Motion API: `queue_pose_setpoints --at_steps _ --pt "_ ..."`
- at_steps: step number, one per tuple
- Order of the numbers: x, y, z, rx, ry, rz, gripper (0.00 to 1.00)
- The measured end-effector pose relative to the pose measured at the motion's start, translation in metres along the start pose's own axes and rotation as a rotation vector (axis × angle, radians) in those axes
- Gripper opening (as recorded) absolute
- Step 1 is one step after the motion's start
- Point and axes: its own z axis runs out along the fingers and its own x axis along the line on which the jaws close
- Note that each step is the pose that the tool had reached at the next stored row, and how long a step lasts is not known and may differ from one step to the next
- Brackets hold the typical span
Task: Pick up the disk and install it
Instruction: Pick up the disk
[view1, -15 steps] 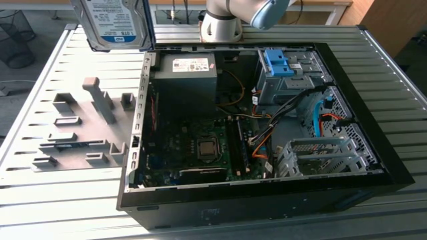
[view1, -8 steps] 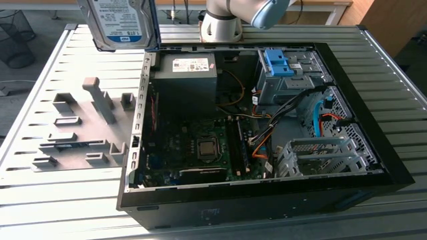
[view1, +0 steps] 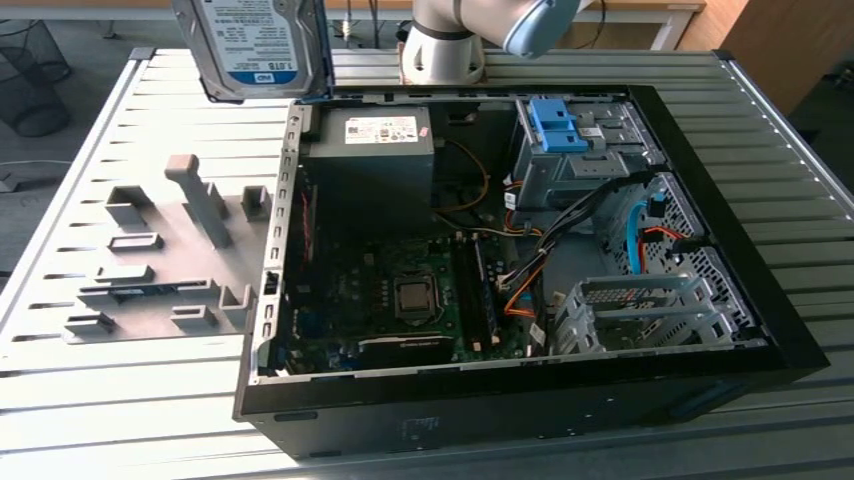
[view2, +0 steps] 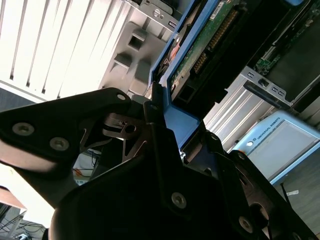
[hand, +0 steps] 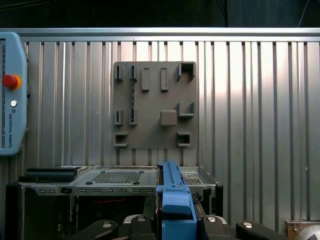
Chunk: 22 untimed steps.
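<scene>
The disk (view1: 254, 45), silver with a white-and-blue label, hangs upright in the air above the back left corner of the open computer case (view1: 787, 350) in the exterior view. In the second wrist view its green circuit-board underside (view2: 200, 50) and blue rail (view2: 180, 125) run out from between my black fingers (view2: 155, 115). My gripper (view2: 167, 107) is shut on the disk's rail end. In the first wrist view the blue rail (hand: 175, 200) stands edge-on in my gripper (hand: 175, 220), high over the case and table.
Inside the case are a dark grey box with a white sticker (view1: 374, 160), a bright blue bracket (view1: 558, 125) in the drive bay, the mainboard (view1: 400, 300) and cables. A grey fixture plate (view1: 160, 260) lies on the slatted table (view1: 80, 400). A teach pendant (hand: 10, 100) rests nearby.
</scene>
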Motion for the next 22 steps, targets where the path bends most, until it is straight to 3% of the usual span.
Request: queue_pose_setpoints --at_steps 6,17,22 --pt "0.0042 -0.0029 0.0 0.0 0.0 0.0 0.36" --pt "0.0248 -0.0034 0.0002 0.0001 0.0 0.0 0.36" --pt "0.0263 -0.0092 0.0001 0.0 0.0 0.0 0.36"
